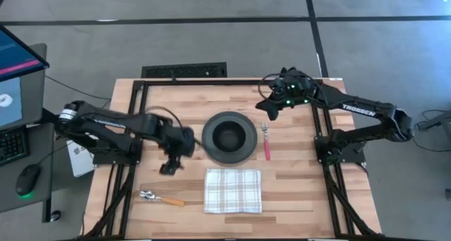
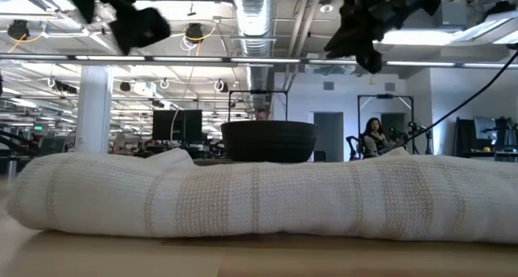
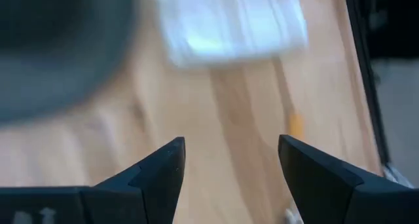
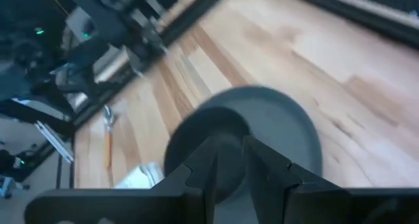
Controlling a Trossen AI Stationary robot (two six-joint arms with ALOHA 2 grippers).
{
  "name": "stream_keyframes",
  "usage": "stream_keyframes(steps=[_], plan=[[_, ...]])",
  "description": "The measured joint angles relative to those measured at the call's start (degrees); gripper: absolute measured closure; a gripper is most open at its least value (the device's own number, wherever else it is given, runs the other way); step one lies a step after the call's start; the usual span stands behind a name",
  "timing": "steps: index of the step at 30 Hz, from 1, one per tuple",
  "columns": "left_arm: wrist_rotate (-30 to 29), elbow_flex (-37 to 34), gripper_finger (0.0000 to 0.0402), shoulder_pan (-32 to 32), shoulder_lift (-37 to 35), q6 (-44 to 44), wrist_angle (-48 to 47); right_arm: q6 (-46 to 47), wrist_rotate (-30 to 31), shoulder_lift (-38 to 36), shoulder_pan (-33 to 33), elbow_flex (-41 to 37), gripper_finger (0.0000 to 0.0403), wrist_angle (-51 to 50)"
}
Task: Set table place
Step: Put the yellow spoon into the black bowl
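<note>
right arm [image 1: 366, 114] reads "trossen"; left claw [image 3: 229, 165] spread; right claw [image 4: 226, 160] nearly closed.

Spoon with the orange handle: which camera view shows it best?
The high view: the whole spoon lies bare on the table, beside the napkin. The right wrist view shows it small and far off. The left wrist view catches only a blurred orange bit. In the low view the napkin fills the foreground and no spoon shows.

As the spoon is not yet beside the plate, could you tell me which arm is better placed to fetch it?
Probably the left: its open hand hovers near the spoon, while the right hand is beyond the plate.
</note>
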Motion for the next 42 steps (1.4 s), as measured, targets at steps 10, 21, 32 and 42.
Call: stream_keyframes(steps=[10, 21, 32, 42], plan=[[2.75, -0.02, 0.0166, -14.2, 8.27, -16.43, -1.11, -0.47, 0.01, 8.72, -0.02, -0.02, 0.0304, -1.03], [-10.09, -0.15, 0.0166, -23.12, 8.35, -35.33, 1.39, -0.44, -0.09, 15.13, -0.02, -0.02, 0.0304, 0.74], [-11.56, -15.34, 0.0166, -27.02, 1.14, -46.28, 20.14, 4.33, -0.26, 15.06, 0.0, -0.01, 0.0304, 5.41], [-11.58, -20.67, 0.0166, -35.23, 0.19, -50.26, 15.99, 6.58, -0.25, 15.13, -0.22, -0.02, 0.0304, 9.41]])
